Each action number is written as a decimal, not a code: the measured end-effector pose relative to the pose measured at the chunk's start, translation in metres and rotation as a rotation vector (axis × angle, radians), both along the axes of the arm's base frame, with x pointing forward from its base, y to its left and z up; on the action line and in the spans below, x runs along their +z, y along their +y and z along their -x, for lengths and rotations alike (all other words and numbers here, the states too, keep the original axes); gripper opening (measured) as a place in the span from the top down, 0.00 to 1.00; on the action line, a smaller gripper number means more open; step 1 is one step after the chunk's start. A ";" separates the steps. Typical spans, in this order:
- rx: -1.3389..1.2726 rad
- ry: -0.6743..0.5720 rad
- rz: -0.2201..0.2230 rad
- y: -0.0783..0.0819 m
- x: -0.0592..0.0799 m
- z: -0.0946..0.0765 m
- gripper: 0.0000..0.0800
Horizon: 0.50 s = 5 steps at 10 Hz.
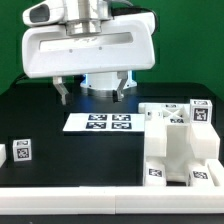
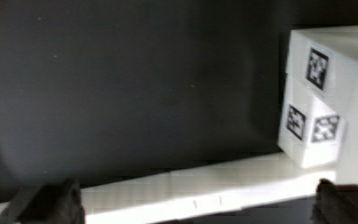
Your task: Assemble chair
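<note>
The chair's white blocky parts (image 1: 178, 140) lie clustered at the exterior view's right, tags showing on several faces. Two small white pieces (image 1: 22, 150), one showing a tag, sit at that view's left. My gripper (image 1: 93, 92) hangs open above the black table, in front of the marker board (image 1: 100, 122) and well apart from every part. In the wrist view one tagged white chair part (image 2: 318, 100) shows off to the side. The dark fingertips (image 2: 43, 205) of my gripper (image 2: 194, 205) stand wide with nothing between them. A blurred white strip (image 2: 194, 185) runs under them; what it is I cannot tell.
The black table (image 1: 50, 115) ends in a white front rail (image 1: 110, 205). The arm's large white body (image 1: 85, 45) fills the top of the exterior view against a green backdrop.
</note>
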State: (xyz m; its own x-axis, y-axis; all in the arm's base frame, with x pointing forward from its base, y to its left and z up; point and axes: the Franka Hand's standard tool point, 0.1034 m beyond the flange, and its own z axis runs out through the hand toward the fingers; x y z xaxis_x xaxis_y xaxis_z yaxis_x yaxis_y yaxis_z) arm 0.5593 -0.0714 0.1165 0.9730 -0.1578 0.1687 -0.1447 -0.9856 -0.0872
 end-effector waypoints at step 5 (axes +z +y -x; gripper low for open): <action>-0.217 0.023 -0.047 -0.016 -0.002 0.005 0.19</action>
State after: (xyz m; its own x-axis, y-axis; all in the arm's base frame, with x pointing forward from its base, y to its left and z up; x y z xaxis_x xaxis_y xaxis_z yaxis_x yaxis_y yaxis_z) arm 0.5546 -0.0873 0.1142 0.9187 -0.3714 0.1344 -0.3559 -0.9259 -0.1264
